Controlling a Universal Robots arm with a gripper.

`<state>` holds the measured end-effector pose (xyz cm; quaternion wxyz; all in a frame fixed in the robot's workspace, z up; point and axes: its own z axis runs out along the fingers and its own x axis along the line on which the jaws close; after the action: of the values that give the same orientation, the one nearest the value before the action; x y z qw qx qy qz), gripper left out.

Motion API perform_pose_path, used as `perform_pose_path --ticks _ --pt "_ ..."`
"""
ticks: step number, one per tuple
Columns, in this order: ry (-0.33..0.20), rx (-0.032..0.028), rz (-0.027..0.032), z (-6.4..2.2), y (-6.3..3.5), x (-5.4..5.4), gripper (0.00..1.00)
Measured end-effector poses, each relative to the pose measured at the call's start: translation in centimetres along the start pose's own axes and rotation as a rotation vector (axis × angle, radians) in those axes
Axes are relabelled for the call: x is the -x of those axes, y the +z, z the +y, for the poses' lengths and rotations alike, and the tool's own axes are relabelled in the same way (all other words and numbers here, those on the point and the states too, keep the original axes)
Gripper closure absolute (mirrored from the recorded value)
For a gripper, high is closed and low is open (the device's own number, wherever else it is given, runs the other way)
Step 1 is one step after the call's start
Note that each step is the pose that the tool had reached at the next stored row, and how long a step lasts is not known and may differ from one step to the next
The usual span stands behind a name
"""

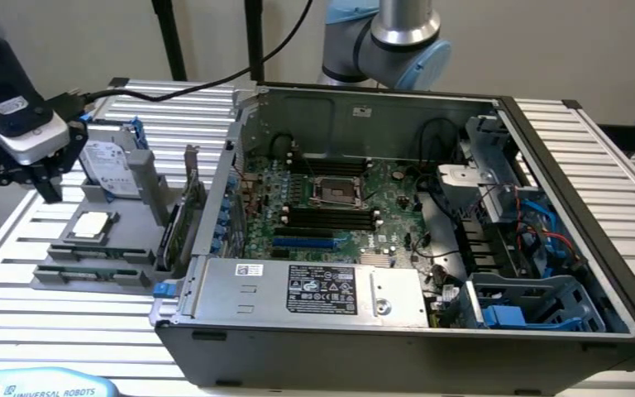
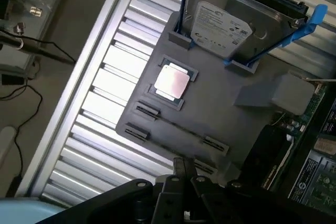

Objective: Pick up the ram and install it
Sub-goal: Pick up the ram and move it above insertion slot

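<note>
Hovering above the gray tray's (image 1: 126, 241) left edge, gripper (image 1: 49, 198) has its fingers pressed together and empty, arm pointing straight down. Ram (image 2: 178, 128) stands edge-up between tray clips, well below the fingertips. Open computer case (image 1: 406, 347) sits past the tray's right edge.

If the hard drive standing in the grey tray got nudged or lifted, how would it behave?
The hard drive looks metal-cased, so probably stiff and heavy for its size. Standing on edge in the grey tray, it might tip if pushed free of its slots. Its blue bracket probably gives better hold.
</note>
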<state>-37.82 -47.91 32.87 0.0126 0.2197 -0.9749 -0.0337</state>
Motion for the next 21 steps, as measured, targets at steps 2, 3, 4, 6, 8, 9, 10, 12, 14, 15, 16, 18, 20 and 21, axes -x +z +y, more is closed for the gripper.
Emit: perform_pose_path --ticks 2,3,4,6,8,9,10,12,14,15,16,18,20,21 --pt "-0.037 -0.0004 0.0027 -0.01 0.07 0.0 0.89" --pt "-0.055 -0.0005 0.0039 -0.01 0.11 0.0 0.89" --pt "-0.073 -0.0007 0.0051 -0.01 0.14 0.0 0.89" --pt "-0.109 -0.0011 0.0078 -0.01 0.22 0.0 0.89" --pt "-0.146 -0.0013 0.0104 -0.02 0.30 0.0 0.89" --pt "-0.164 -0.0015 0.0117 -0.03 0.35 0.0 0.89" --pt "-0.182 -0.0017 0.0130 -0.03 0.41 0.0 0.89" --pt "-0.219 -0.0021 0.0156 -0.04 0.53 0.0 0.89" --pt "-0.254 -0.0024 0.0182 -0.05 0.66 0.0 0.89" --pt "-0.272 -0.0026 0.0194 -0.06 0.73 0.0 0.89" --pt "-0.290 -0.0028 0.0207 -0.06 0.79 0.0 0.89" --pt "-0.327 -0.0031 0.0234 -0.07 0.92 0.0 0.89" --pt "-0.363 -0.0035 0.0261 -0.08 1.04 0.0 0.89" --pt "-0.382 -0.0037 0.0273 -0.08 1.11 0.0 0.89"
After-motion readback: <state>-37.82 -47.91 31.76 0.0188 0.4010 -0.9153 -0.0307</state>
